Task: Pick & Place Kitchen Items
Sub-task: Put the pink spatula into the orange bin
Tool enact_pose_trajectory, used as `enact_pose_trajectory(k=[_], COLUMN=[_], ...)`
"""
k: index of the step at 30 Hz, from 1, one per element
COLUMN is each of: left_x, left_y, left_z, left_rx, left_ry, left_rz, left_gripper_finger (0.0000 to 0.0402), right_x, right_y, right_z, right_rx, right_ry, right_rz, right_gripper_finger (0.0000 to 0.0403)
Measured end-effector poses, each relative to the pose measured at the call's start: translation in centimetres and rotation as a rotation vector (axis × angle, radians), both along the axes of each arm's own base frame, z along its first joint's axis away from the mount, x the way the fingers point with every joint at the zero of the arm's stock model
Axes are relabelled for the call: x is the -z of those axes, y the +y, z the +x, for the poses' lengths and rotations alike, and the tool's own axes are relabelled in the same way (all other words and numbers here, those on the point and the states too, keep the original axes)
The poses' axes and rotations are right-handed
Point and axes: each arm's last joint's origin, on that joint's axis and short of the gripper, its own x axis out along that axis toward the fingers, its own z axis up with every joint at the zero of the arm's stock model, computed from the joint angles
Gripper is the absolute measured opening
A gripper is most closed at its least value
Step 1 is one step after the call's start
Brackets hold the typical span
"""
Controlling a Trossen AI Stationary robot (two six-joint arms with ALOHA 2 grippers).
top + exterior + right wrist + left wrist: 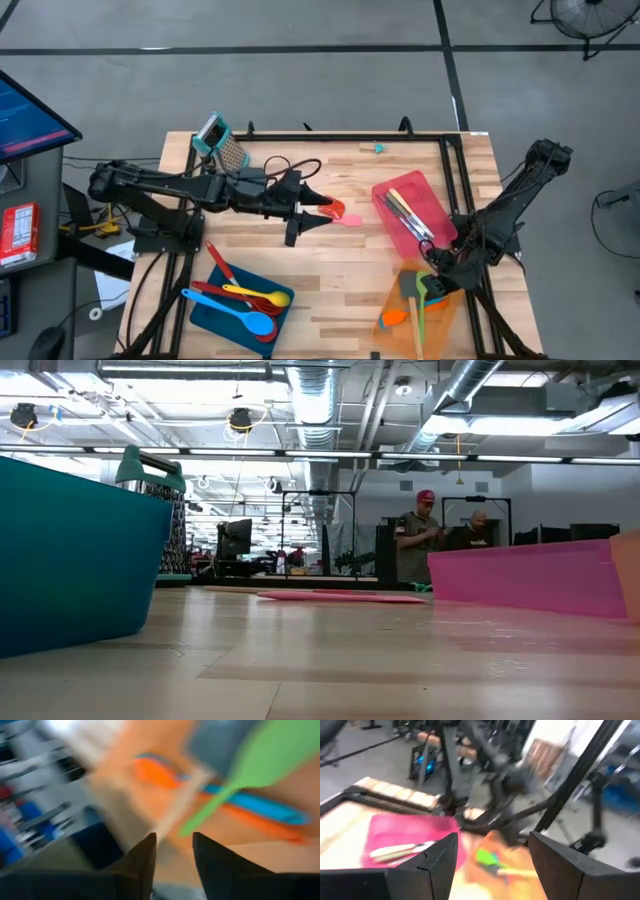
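slim pink silicone spatula (pixel 347 214) lies flat mid-table, just off the left gripper (pixel 322 209), fingers spread, nothing held; judged light, flexible blade, smooth; best taken at mid-handle. right gripper (pixel 432 272) over the flat orange tray (pixel 442 318) at the front-right corner, beside a green spatula (pixel 260 762); fingers part open, nothing seen between them. more utensils in the pink tray (pixel 395 190) and the blue tray (pixel 205 310) at the front-left. surface: pale wood planks, black frame rail; room: open workshop, persons at far benches.

Beyond the right gripper (pixel 173 851) jaws, the green spatula (pixel 260 765) is blurred. Its blade is cut off by the edge. The low view shows neither gripper.
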Motion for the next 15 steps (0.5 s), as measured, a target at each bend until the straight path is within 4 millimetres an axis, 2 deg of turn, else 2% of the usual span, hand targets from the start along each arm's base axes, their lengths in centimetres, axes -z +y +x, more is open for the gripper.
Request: enact_pose_trajectory(k=[4,9,12,15], left_x=[1.1,3.4,6.1,9.8], left_y=[0.3,1.4,2.7,3.7], left_z=[-0.1,0.7,1.4,2.2], left_rx=[-0.07,-0.125,-0.154,-0.17], left_ry=[0.109,0.234,0.321,0.439], left_rz=[0.119,0.243,0.256,0.274], left_gripper_finger=[0.0231,0.0239,0.0245,0.0251], right_x=[-4.1,-9.6,-12.2,-14.4], right_y=[0.0,-0.9,-1.8,-2.7], right_z=[0.9,1.7,1.7,1.4], right_rx=[-0.026,-0.023,-0.015,0.004], right_ry=[-0.158,-0.447,-0.58,-0.69], right_rz=[0.056,-0.003,-0.092,-0.187], right_gripper_finger=[0.0161,0.0185,0.0187,0.0182])
